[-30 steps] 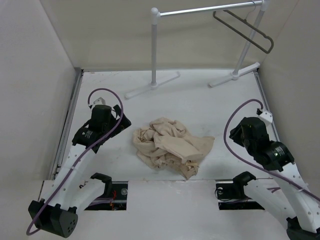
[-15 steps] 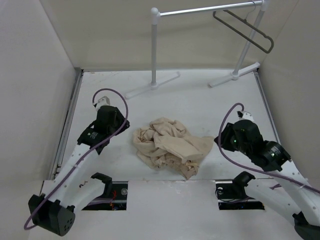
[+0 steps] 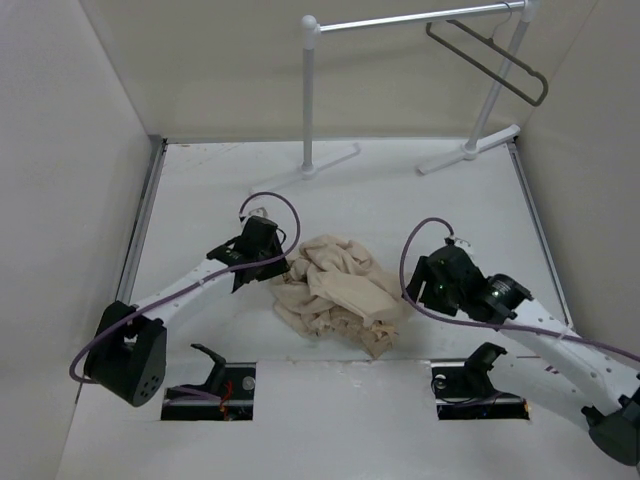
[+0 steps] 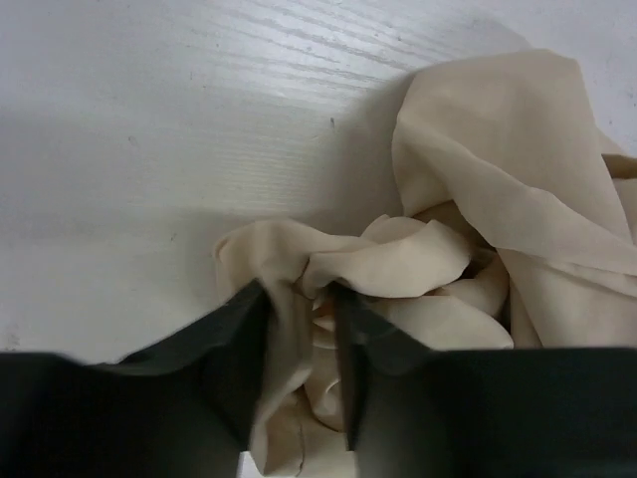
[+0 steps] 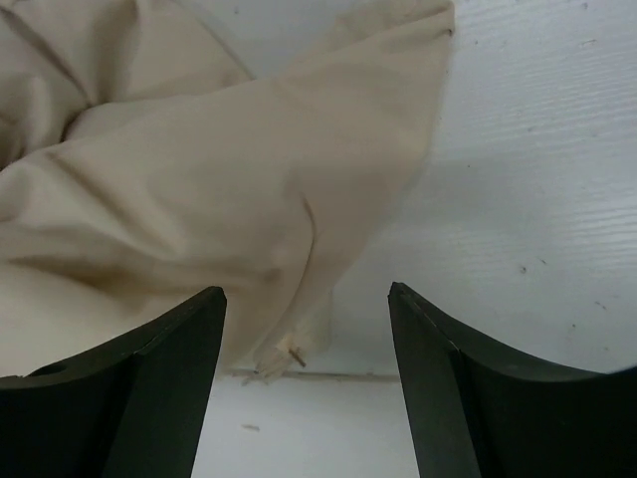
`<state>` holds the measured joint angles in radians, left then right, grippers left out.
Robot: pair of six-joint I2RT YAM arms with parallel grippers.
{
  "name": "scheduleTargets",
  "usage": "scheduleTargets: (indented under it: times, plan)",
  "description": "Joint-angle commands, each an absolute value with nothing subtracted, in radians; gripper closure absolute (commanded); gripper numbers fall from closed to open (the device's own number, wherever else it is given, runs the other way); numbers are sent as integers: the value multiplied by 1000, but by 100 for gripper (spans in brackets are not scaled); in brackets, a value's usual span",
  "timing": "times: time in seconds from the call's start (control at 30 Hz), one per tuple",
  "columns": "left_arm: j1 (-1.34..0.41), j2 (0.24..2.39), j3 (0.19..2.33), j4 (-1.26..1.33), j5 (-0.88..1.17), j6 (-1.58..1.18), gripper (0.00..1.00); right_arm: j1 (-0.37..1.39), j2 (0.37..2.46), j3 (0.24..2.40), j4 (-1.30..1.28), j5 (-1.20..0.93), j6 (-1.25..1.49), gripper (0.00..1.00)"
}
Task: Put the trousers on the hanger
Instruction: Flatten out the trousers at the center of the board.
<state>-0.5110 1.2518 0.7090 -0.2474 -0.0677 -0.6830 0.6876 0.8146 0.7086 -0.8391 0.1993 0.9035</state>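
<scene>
Trousers [image 3: 335,290]: showing plain beige-tan, shading darker in the folds.
Hanger [image 3: 490,62]: showing dark grey-brown.
Rack [image 3: 308,95]: showing white.
Surface [image 3: 400,190]: showing white, carrying faint grain streaks and small dark specks.
Left hand [image 4: 297,292], right hand [image 5: 307,292]: both showing black.
Cables [image 3: 270,197]: showing purple.
Arms [image 3: 185,290]: showing white links, black joints.

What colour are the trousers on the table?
Plain beige; the trousers show best in the left wrist view.

White wood-grain table [image 3: 200,190]: beige trousers [image 3: 335,290] in crumpled heap at ctr; white rack [image 3: 307,150] feet stand twd 12 & 2 o'clock.
</scene>
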Motion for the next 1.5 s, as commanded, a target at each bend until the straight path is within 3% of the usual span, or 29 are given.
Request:
scheduleTargets:
  times: [0.0,0.07,0.13,0.23,0.33,0.43,0.47,0.53,0.57,0.67,0.83,0.87,0.9,0.93,1.03,1.23,1.3,1.47]
  plan:
    - [-528,1201,738,-189,-60,-678,79,619,896,649,-579,144,951,27]
    - [-495,1125,730,-225,-58,-686,89,578,977,635,-475,79,946,31]
    - [-453,1045,733,-271,-64,-692,92,559,1043,638,-404,37,942,46]
    - [-363,896,781,-363,-103,-690,93,538,1104,699,-344,41,916,85]
    - [-241,813,895,-475,-121,-666,93,533,1158,848,-347,106,850,98]
    - [-170,802,983,-538,-120,-649,93,538,1202,977,-405,164,798,97]
    - [-157,802,1002,-551,-126,-644,93,544,1206,986,-422,185,786,92]
    - [-139,801,1017,-571,-147,-640,92,568,1200,944,-442,248,790,66]
    - [-137,799,1009,-574,-155,-640,92,583,1183,895,-448,293,802,48]
    - [-148,799,953,-568,-158,-652,92,588,1173,767,-431,280,866,28]
    - [-160,837,923,-535,-178,-655,92,568,1354,837,-204,118,824,18]
    - [-156,847,920,-526,-186,-653,92,568,1418,879,-171,97,822,19]
    - [-148,854,922,-517,-196,-652,92,574,1498,928,-138,59,827,27]
    - [-143,857,925,-514,-205,-652,92,582,1567,975,-117,31,831,51]
    - [-133,861,949,-512,-238,-652,92,613,1594,1020,-80,107,833,96]
    - [-99,861,1083,-529,-285,-653,93,700,1274,1104,-179,299,689,100]
    - [-84,844,1168,-555,-307,-658,93,757,1118,1246,-338,382,628,100]
    - [-39,821,1351,-591,-337,-653,93,861,1012,1554,-517,488,537,100]
